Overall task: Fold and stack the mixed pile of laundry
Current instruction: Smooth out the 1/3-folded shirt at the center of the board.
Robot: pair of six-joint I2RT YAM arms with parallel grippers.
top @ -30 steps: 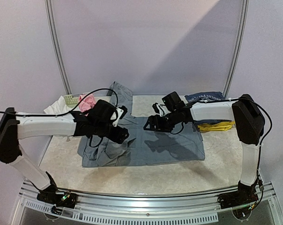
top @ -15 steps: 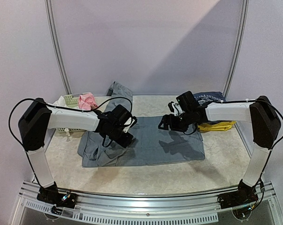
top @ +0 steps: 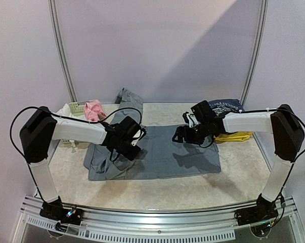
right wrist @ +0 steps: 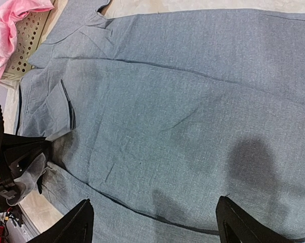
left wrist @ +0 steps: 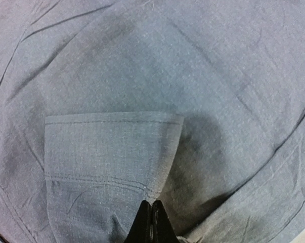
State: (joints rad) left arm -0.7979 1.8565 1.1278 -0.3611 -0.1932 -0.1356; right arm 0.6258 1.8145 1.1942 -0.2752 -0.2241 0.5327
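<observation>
The left arm [top: 76, 130] rises from its base to a high elbow. From there the forearm runs toward 3 o'clock, with the wrist bent down. The left gripper [left wrist: 151, 206] has its fingers [left wrist: 144, 225] pressed tight together, tips pointing down. The right arm [top: 246, 121] mirrors this, its forearm reaching toward 9 o'clock. The right gripper [top: 178, 135] hangs with both fingers [right wrist: 81, 223] spread wide apart.
</observation>
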